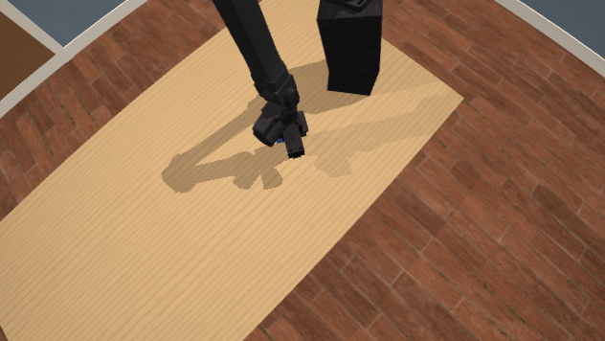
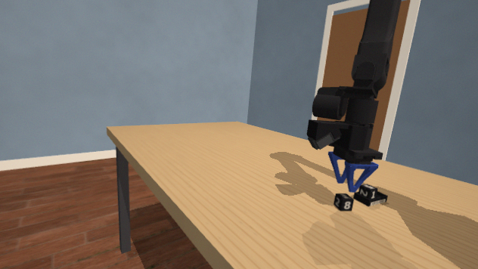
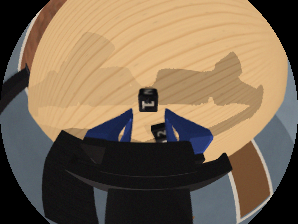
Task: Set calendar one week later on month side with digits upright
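My gripper (image 2: 347,187) (image 3: 148,112) has its blue fingers part open with nothing between them, above the table beside the cubes. A loose black cube (image 2: 343,202) (image 3: 148,101) lies flat on the table outside the tray. In the exterior view it shows an upright 8 and a 2 on its left side; the wrist view shows a 1 on its top. The other cube (image 2: 367,193) (image 3: 159,132) sits in the small black tray (image 2: 379,201), with a 1 above the lettered side and a sideways 2 on its left. The arm hides cubes and tray in the top view.
The wooden table (image 1: 158,249) (image 2: 197,162) carries the arm's shadows. A black block-shaped part (image 1: 351,53) stands or hangs at the top of the top view, behind the gripper. The table's near edge runs along the left in the exterior view.
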`<state>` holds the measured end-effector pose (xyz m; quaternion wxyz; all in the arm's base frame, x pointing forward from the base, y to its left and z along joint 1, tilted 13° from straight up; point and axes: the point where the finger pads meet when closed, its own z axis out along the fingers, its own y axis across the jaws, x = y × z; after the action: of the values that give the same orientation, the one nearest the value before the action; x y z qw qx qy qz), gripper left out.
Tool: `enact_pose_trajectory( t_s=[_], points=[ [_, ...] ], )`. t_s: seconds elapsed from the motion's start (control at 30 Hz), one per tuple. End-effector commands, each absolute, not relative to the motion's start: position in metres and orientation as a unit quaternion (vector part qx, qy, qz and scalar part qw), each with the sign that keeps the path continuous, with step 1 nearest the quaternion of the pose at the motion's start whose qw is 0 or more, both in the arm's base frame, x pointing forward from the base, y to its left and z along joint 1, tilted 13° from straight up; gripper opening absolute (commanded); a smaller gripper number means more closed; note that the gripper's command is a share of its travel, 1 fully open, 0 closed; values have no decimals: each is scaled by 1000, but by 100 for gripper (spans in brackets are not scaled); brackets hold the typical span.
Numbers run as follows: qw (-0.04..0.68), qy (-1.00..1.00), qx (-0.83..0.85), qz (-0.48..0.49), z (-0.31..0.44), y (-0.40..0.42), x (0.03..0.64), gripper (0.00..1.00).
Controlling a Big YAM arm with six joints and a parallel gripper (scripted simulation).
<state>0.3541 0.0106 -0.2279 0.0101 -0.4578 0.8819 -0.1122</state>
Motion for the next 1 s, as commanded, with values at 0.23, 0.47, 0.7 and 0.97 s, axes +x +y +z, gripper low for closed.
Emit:
enact_pose_trajectory(
  t_s=[0.23, 0.47, 0.7, 0.97],
  points=[
    [13, 881, -459, -112, -240, 6, 358, 46],
    [12, 882, -458, -111, -243, 5, 357, 46],
    [9, 881, -460, -110, -244, 6, 355, 46],
    [8, 881, -460, -110, -244, 6, 354, 46]
  ],
)
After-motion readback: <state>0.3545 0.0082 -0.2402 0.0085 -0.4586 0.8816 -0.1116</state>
